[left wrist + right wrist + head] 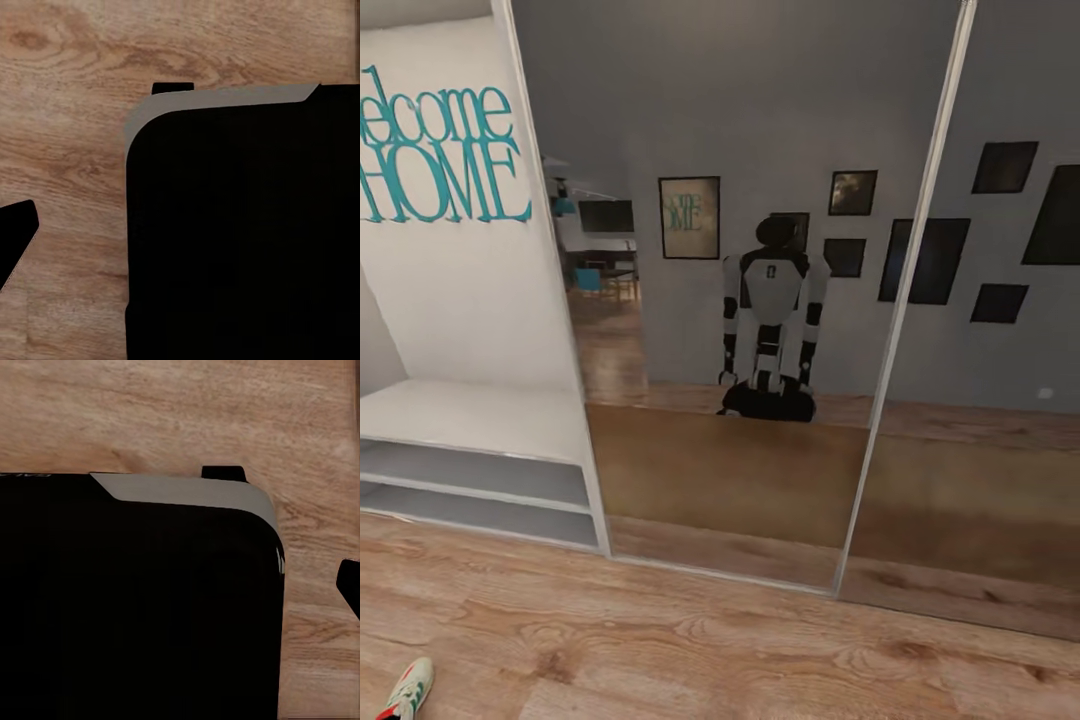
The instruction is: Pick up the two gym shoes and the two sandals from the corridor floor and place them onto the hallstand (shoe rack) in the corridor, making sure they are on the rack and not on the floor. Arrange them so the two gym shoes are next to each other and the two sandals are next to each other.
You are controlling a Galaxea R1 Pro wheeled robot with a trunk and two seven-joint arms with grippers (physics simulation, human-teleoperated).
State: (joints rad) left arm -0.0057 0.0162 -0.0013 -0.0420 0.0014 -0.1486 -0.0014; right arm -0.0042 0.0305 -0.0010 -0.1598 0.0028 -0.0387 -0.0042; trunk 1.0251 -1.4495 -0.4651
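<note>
Ahead, my head camera faces a mirrored sliding wardrobe (760, 300), and my own white-and-black reflection (772, 320) stands in the middle panel with both arms hanging down at its sides. Reflected behind it is a grey wall hung with dark picture frames (925, 260).

To the left of the mirror sits the hallstand (470, 420): a pale bench top with two low open shelf slots under it, and teal lettering (435, 150) on the white panel above. Nothing rests on the bench top or in the slots that I can see.

One gym shoe (406, 692) lies on the corridor floor (740, 640) at the lower left edge of the view, cut off by the frame (cream upper, green stripes, a touch of red at the heel). It is well apart from the hallstand.

Both wrist cameras look down at wood planks past my dark base (240, 232) (142, 600). A dark sliver shows at the edge of each wrist picture, too little to say whether my fingers are spread or closed, so I cannot tell.
</note>
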